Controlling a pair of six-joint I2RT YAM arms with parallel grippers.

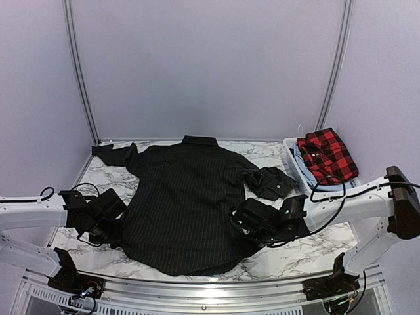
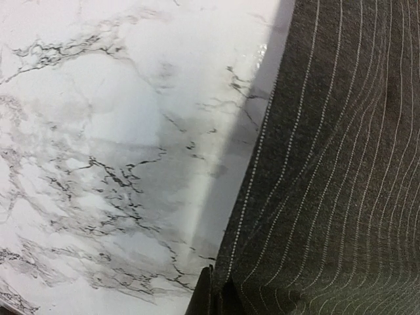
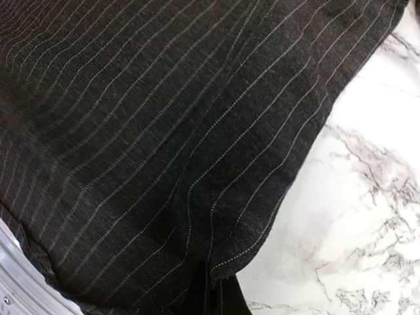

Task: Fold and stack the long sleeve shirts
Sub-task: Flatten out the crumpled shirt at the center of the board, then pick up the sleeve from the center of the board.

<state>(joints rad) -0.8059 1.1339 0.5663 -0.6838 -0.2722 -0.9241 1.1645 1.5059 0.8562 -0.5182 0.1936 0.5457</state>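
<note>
The black pinstriped shirt [image 1: 187,203] lies spread on the marble table, collar at the far side, one sleeve out to the far left, the other bunched at the right. My left gripper [image 1: 117,226] is shut on the shirt's left side edge [image 2: 275,216], its fingertips [image 2: 202,295] pinching the hem. My right gripper [image 1: 239,223] is shut on the shirt's right edge [image 3: 197,131], cloth pinched at its fingertips [image 3: 233,296]. The red-and-black checked shirt [image 1: 326,154] lies folded on top of the white basket at the far right.
The white lattice basket [image 1: 293,162] stands at the table's far right corner with a pale blue cloth under the checked shirt. Bare marble table [image 1: 308,252] shows at the front right and the front left [image 2: 98,164]. A metal rail [image 1: 210,285] runs along the near edge.
</note>
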